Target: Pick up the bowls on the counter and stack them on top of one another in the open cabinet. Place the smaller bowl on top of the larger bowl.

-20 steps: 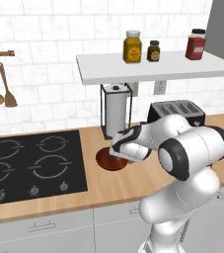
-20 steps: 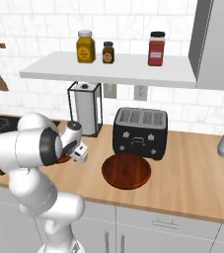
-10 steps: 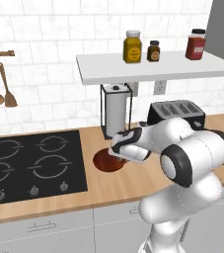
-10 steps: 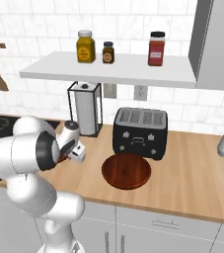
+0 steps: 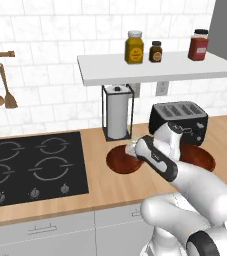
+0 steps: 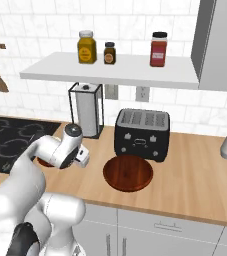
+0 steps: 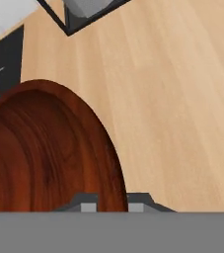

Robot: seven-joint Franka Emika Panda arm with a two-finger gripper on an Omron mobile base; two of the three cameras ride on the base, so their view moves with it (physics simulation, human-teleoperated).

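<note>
**A:** What does the figure show?

**B:** The two-finger gripper [image 7: 112,203] is clenched on the rim of the smaller, glossy reddish-brown wooden bowl [image 5: 121,160]. In the hand view one fingertip sits inside the rim and one outside. This bowl is held above the light-tan wooden counter [image 5: 105,187], between the black four-burner hob [image 5: 30,167] and the black toaster [image 5: 179,120], just in front of the paper-towel holder [image 5: 117,116].

**A:** And the larger bowl?

**B:** The wider reddish-brown wooden bowl [image 6: 128,173] lies in front of the toaster, near the counter's front edge. The white wall shelf [image 6: 110,70] above carries three jars [image 6: 86,47] along its back.

**A:** How should the step be done well?

**B:** Judged from the grip, lift straight up and keep the bowl level, since a rim pinch may let it swing. Clear the shelf's front edge before moving inward. As the smaller bowl must end on top, the larger one probably ought to go up first.

**A:** Any legible writing?

**B:** None; the jar labels are too small to read.
</note>
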